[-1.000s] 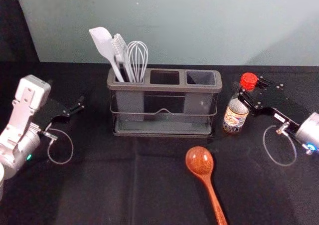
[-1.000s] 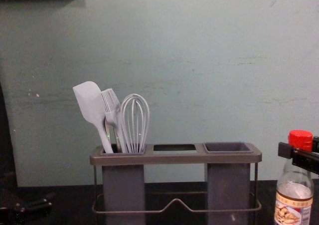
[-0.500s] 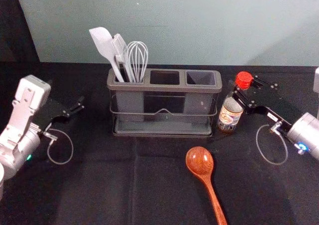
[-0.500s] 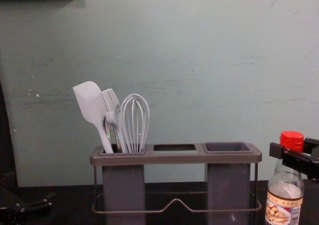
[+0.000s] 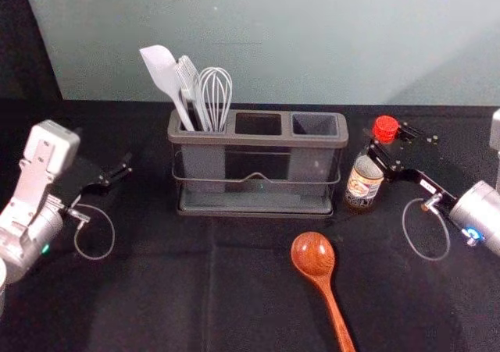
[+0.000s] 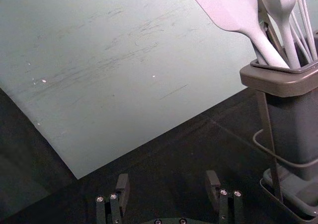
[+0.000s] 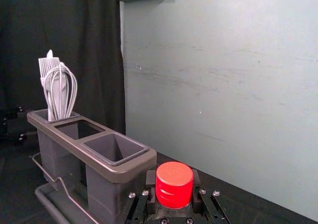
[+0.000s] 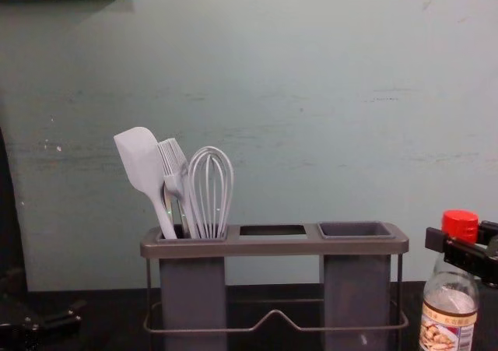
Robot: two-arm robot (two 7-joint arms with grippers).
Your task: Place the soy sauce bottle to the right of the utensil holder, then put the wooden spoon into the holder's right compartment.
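Beside the right end of the dark grey, three-compartment utensil holder (image 5: pixel 258 140), we note the clear glass soy sauce bottle with a red cap (image 5: pixel 362 183), gripped at the neck by the right gripper (image 5: pixel 384 142). We cannot tell whether its base touches the black cloth (image 5: pixel 156 289). On the cloth in front of the holder we log the glossy brown wooden spoon (image 5: pixel 313 254), bowl end nearer the holder. Left gripper (image 5: pixel 117 170): parked left of the holder, fingers (image 6: pixel 122 189) spread apart.
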